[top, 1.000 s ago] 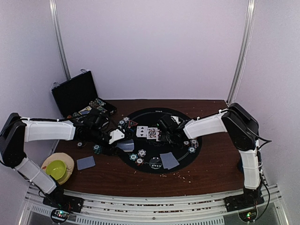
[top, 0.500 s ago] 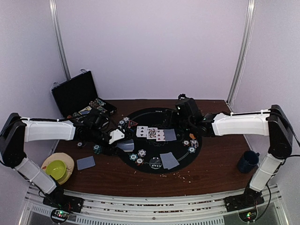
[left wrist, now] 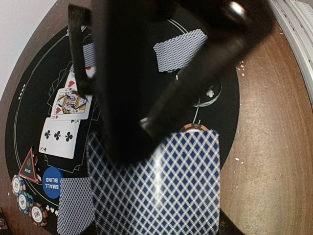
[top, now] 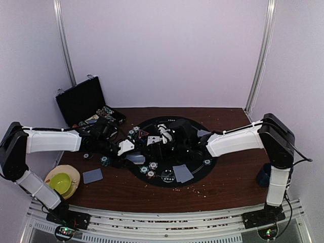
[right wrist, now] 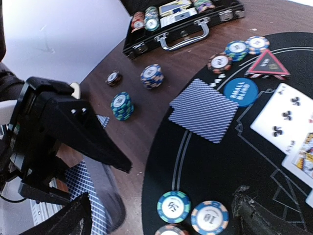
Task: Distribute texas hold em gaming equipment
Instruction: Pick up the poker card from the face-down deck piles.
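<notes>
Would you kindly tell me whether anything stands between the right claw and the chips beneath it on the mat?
Nothing visible does. The open right claw has a clear path down to the green chip and the orange-rimmed chip at the edge of the mat. The left claw, holding cards, sits off to one side.

One round black felt mat (right wrist: 205, 161). On it: three face-up white playing cards (left wrist: 58, 137), face-down blue-diamond-backed playing cards (right wrist: 205, 115) in four spots, one round blue "small blind" disc (right wrist: 240, 91), one red triangular marker (right wrist: 267, 63). Left of the mat, three striped poker chip stacks (right wrist: 122, 105). Beyond the mat's far-left edge, one black hinged case (top: 81, 101).
</notes>
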Robot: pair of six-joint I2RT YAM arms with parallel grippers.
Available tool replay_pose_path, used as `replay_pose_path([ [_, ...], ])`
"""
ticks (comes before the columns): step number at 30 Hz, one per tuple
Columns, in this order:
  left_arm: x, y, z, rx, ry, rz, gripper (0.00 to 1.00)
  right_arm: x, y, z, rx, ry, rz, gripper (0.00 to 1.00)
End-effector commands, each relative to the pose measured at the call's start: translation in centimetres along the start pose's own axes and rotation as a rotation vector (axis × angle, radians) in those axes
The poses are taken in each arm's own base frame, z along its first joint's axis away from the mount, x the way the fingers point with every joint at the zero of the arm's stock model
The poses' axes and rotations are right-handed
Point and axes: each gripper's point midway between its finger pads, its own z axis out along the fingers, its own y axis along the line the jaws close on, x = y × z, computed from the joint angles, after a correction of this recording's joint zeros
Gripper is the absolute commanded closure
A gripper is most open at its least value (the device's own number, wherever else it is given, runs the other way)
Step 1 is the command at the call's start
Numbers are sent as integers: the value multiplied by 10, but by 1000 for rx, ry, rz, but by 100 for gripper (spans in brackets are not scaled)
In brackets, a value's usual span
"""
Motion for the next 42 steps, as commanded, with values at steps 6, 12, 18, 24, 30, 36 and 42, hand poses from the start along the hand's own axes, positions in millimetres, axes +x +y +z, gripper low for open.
replay_pose_path([
  [6,-15,2,-8,-14,-58,43,47,3,34,33,-121,32,-18,4],
  [12,-16,1,-8,-10,-61,45,47,4,19,39,-51,34,-18,9],
  [18,-15,1,-7,-8,-58,44,47,5,10,35,-39,40,-13,18],
  [24,-14,1,-6,-6,-56,42,47,6,-2,25,-22,40,-1,26],
  [30,-14,1,-5,-5,-53,39,47,5,-8,15,-5,42,-7,34],
  [36,-12,2,-4,-5,-47,37,47,7,16,12,-127,83,-22,36],
  [42,-12,2,-4,-5,-47,37,47,7,30,8,-172,164,-72,31],
])
